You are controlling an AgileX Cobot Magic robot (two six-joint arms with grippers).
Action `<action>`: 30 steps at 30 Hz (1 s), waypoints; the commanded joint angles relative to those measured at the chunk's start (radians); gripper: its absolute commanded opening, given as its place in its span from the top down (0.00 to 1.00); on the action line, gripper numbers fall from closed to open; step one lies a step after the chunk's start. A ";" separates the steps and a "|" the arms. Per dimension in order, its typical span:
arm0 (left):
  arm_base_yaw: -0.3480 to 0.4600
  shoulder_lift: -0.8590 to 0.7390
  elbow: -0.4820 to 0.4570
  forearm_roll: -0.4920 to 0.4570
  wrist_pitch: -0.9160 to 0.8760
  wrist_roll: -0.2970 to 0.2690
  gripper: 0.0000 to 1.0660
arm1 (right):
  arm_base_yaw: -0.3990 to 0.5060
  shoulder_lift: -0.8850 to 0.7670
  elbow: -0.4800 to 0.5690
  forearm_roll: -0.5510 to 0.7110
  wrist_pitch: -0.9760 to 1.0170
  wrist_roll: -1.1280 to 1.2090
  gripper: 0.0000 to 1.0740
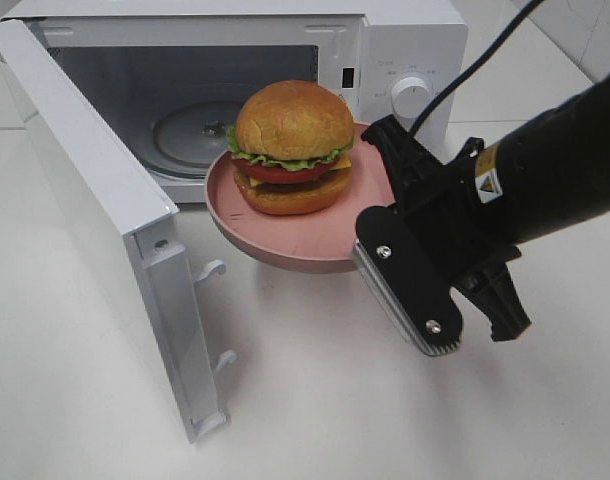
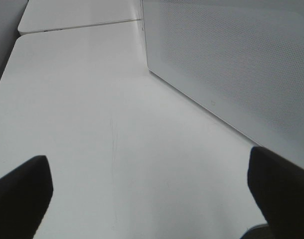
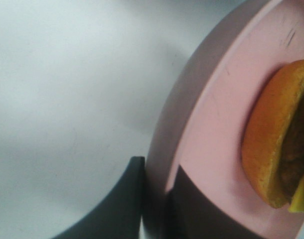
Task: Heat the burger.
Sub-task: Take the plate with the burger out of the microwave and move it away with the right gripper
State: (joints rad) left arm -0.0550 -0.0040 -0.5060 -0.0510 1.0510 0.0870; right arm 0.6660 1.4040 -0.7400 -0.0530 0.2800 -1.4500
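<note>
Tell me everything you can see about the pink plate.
The pink plate is round, shallow and matte, probably plastic, with faint scratches. It is held in the air, roughly level, before the open microwave, above the white table. The burger sits on it. The right end effector is shut on its rim, one finger above and one below.
</note>
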 commanded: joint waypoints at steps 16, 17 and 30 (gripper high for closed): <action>0.001 -0.022 0.003 0.001 -0.012 -0.004 0.06 | -0.002 -0.493 0.261 -0.010 0.191 0.029 1.00; 0.001 -0.022 0.003 0.001 -0.012 -0.004 0.06 | -0.002 -0.493 0.261 -0.010 0.191 0.029 1.00; 0.001 -0.022 0.003 0.001 -0.012 -0.004 0.06 | -0.002 -0.697 0.314 -0.128 0.337 0.239 1.00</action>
State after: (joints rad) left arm -0.0550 -0.0040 -0.5060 -0.0510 1.0510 0.0870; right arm 0.6660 0.7240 -0.4220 -0.1520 0.6680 -1.2310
